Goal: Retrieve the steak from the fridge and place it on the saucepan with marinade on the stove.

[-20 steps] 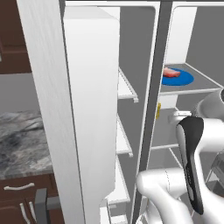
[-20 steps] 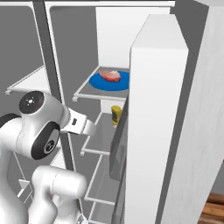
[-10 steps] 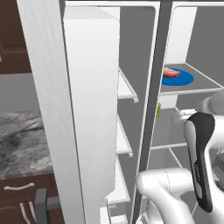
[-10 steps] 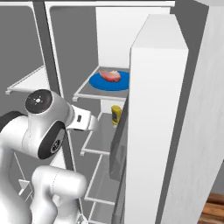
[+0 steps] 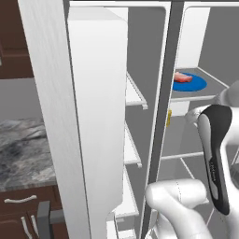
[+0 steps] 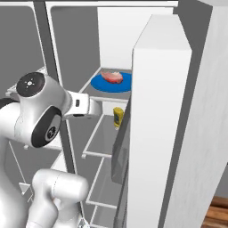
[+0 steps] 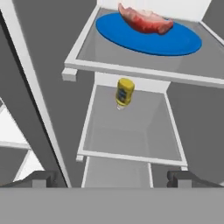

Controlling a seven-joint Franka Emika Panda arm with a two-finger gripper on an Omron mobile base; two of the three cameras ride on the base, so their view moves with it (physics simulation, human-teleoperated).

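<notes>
The fridge (image 5: 98,116) stands with its doors open, showing white shelves inside. The steak (image 7: 144,20), a pinkish-red slab, lies on a blue plate (image 7: 131,37) on an upper shelf (image 7: 131,70); it also appears as steak (image 6: 112,76) and steak (image 5: 183,77). My gripper (image 7: 113,179) is open, with nothing between its fingertips. It is in front of and below that shelf, well short of the steak. The saucepan, marinade and stove are out of view.
A yellow bottle (image 7: 124,92) stands on the shelf below the plate, also seen as the bottle (image 6: 117,116). The open right door (image 6: 160,124) is close on the right and the centre post (image 5: 161,116) on the left. A marble counter (image 5: 23,144) lies left of the fridge.
The arm has risen and reached a little further toward the fridge shelves. The gripper has stayed open, and the steak and plate have not moved.
</notes>
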